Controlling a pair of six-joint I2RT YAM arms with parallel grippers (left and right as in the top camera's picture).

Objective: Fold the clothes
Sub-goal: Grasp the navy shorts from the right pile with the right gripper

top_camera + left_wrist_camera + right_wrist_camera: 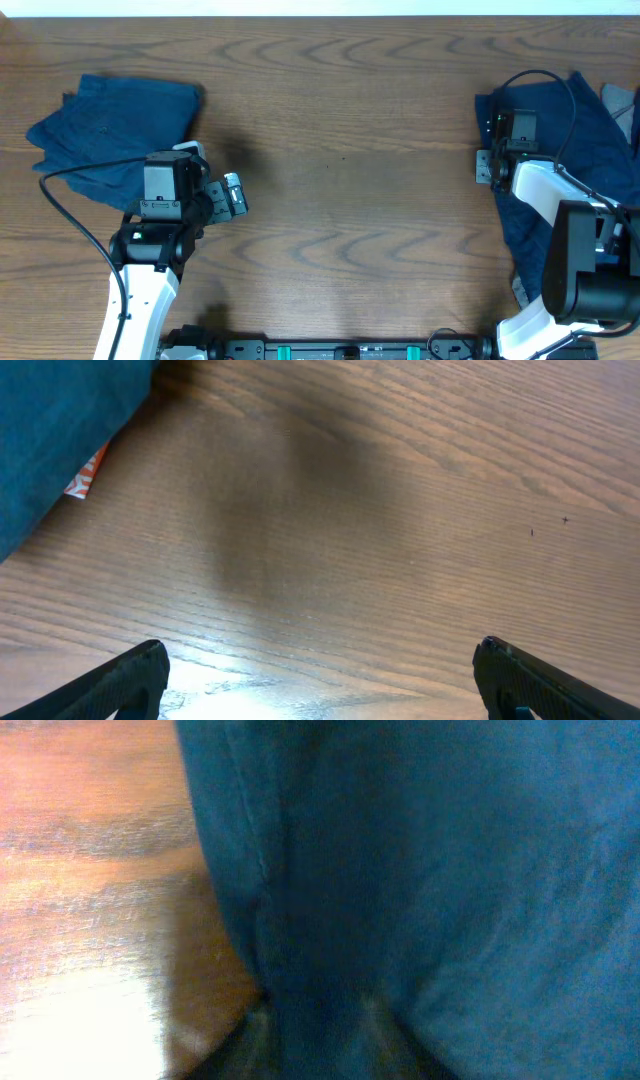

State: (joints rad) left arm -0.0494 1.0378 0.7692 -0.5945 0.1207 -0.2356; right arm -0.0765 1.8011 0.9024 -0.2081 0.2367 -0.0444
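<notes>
Folded navy shorts (110,130) are lying at the left end of the bench (340,110), the left hand (239,195) is hovering spread beside them, and at its right end the right hand (485,167) is sitting against the navy pile (590,140), grip closing on it.

- Tabletop (340,200): brown wood with clear grain, smooth, with a soft glare close by the left tool (320,678).
- That tool's fingers (130,682): black, matt, plastic-looking.
- Blue shorts (50,440) to its left: matt woven cloth.
- Tag (85,475) on them: orange, material unclear.
- Heaped shorts (430,890) against the right tool (488,160): matt blue cloth with a stitched seam.
</notes>
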